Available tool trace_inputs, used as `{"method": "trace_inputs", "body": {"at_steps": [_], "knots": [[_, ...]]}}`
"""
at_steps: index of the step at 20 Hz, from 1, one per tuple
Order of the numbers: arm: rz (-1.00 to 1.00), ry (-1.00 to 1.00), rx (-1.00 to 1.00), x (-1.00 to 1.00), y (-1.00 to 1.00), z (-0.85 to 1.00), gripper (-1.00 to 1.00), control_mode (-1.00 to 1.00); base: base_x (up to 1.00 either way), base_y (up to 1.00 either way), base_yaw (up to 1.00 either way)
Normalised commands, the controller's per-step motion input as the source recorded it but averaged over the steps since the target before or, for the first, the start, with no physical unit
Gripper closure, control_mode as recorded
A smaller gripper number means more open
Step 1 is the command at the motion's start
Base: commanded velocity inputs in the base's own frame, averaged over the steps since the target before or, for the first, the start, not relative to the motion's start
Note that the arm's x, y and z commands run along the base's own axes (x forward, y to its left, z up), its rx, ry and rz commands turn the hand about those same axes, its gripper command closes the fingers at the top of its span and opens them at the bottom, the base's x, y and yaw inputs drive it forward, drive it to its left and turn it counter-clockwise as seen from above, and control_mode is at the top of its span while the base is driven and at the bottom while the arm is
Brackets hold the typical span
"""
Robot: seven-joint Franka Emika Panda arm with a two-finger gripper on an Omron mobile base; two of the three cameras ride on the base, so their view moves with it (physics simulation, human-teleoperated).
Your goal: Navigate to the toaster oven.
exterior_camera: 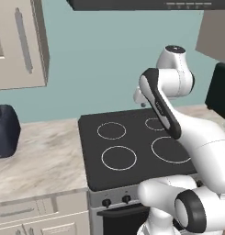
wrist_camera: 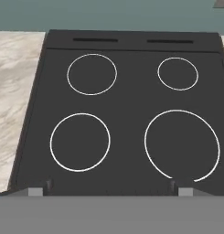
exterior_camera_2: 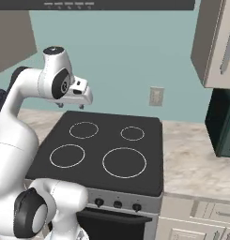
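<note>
The toaster oven [exterior_camera_2: 222, 123], a boxy dark green case, is cut off by the right edge of the right base view, on the counter right of the stove. Its dark side [exterior_camera: 219, 91] also peeks in at the right edge of the left base view. My gripper [exterior_camera_2: 71, 106] hangs high up at the front middle of the black stovetop [exterior_camera_2: 107, 145], far left of the oven. In the hand view the gripper [wrist_camera: 111, 188] looks down on the stovetop [wrist_camera: 131, 96], with its fingertips [wrist_camera: 40, 187] wide apart and nothing between them. My forearm partly covers the gripper [exterior_camera: 141, 103] in the left base view.
A navy-blue toaster [exterior_camera: 4, 131] stands on the marble counter [exterior_camera: 45, 156] left of the stove. Upper cabinets [exterior_camera_2: 215, 42] hang above the oven, and a range hood [exterior_camera_2: 111, 4] is over the stove. A wall outlet [exterior_camera_2: 157, 96] sits behind the right-hand counter [exterior_camera_2: 191, 159].
</note>
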Motion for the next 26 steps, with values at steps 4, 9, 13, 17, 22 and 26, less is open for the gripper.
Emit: {"method": "trace_inputs", "body": {"at_steps": [4,9,13,17,22,26], "knots": [[0.0,0.0,0.0,0.0,0.0,0.0,-1.0,1.0,0.0,-0.81,0.0],[0.0,0.0,0.0,0.0,0.0,0.0,-1.0,1.0,0.0,-0.91,0.0],[0.0,0.0,0.0,0.0,0.0,0.0,-1.0,1.0,0.0,-0.97,0.0],[0.0,0.0,0.0,0.0,0.0,0.0,-1.0,1.0,0.0,-0.97,0.0],[0.0,0.0,0.0,0.0,0.0,0.0,-1.0,1.0,0.0,-0.95,0.0],[0.0,0.0,0.0,0.0,0.0,0.0,-1.0,1.0,0.0,-0.93,0.0]]}}
